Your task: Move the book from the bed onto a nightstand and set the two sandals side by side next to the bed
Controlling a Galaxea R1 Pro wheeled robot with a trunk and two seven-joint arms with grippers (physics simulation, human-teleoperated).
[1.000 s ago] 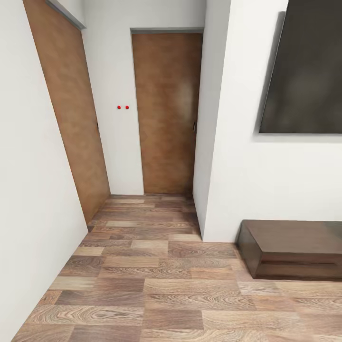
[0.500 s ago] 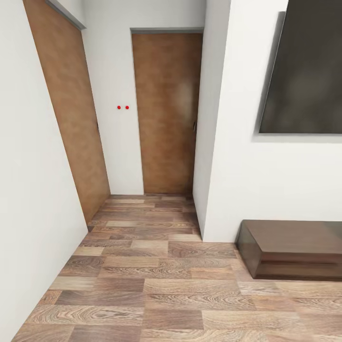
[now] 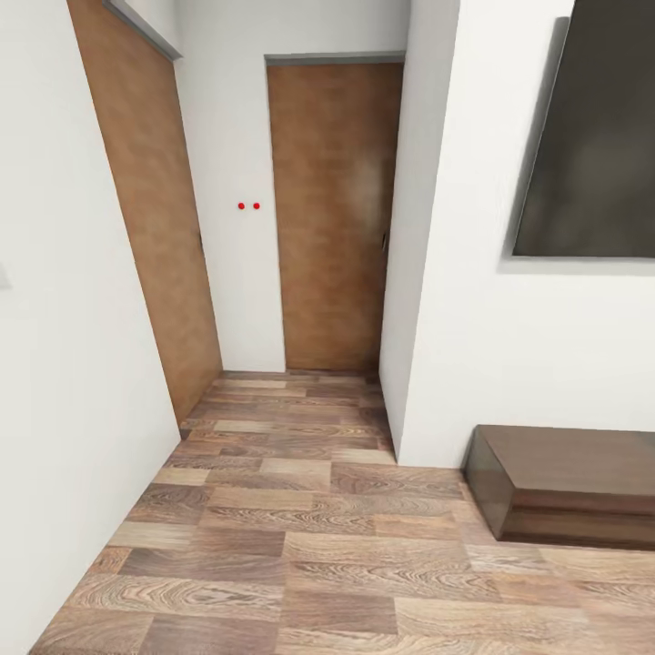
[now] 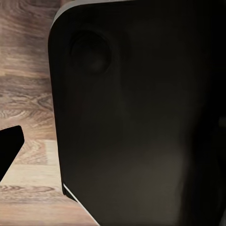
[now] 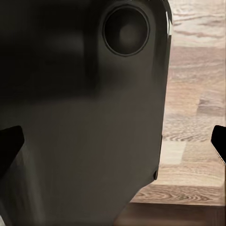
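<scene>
Where plank floor (image 3: 300,537) runs, two doors (image 3: 335,214), bench (image 3: 569,487)

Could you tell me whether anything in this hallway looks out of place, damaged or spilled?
Nothing stands out. The two wooden doors are shut, the wood-plank floor looks clean, and the long dark bench sits squarely against the white wall.

Head view faces doors (image 3: 332,209) down the hallway; both wrist views look down — sharing plank floor (image 3: 300,528)
</scene>
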